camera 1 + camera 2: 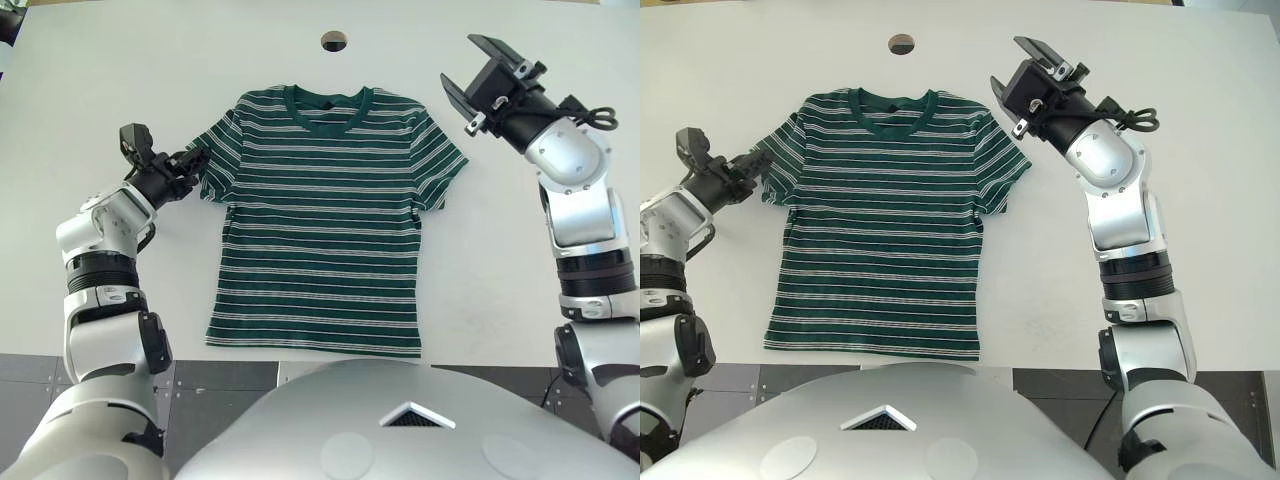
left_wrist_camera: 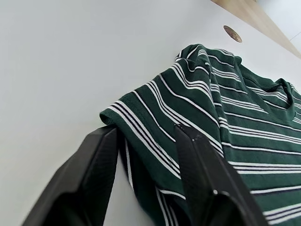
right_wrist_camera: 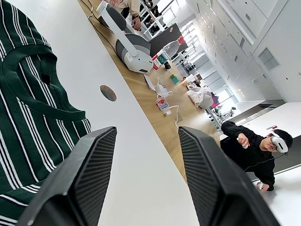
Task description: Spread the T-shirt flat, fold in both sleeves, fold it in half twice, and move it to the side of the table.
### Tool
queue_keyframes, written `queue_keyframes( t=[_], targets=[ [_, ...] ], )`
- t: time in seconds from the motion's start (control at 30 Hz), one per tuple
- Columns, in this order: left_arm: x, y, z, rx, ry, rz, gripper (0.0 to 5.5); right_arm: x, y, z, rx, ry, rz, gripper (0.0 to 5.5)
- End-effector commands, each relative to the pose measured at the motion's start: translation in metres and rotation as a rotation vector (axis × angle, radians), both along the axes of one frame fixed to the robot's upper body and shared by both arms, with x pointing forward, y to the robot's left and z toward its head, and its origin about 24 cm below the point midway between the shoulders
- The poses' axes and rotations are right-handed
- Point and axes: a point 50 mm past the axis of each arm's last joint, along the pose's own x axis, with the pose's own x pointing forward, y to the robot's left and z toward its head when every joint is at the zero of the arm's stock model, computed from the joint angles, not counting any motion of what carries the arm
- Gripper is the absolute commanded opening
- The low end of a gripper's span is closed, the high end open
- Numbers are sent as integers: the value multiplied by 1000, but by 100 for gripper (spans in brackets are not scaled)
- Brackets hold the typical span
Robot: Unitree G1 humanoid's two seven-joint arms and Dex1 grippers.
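Hem nearest us: green-and-white striped T-shirt (image 1: pixel 320 230) lies spread flat, front up, mid-counter (image 1: pixel 90 90), collar on the far side. We note the left claw (image 2: pixel 146 129) low at the left sleeve (image 1: pixel 218 158), fingers apart, sleeve edge between them. Right claw (image 1: pixel 470 70) hangs part open above the counter, just beyond the right sleeve (image 1: pixel 440 160), not touching it. Round hole (image 1: pixel 334 41) beyond the collar.
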Motion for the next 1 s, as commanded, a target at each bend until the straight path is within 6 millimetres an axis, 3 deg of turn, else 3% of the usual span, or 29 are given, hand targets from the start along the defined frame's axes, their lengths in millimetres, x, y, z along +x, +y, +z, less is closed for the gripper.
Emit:
queue_keyframes(
  t=[0.03,0.3,0.77,1.0],
  targets=[
    [-11,-6,-22,-14,108,-3,143,0,2,-1,0,13,10,248],
    [-9,-4,-18,-13,74,24,13,2,8,-3,3,20,27,248],
    [-1,-4,-2,-34,1,29,13,-1,21,-7,61,30,49,248],
    [-1,4,29,-44,-75,10,13,-1,27,-4,75,16,59,248]
  ],
)
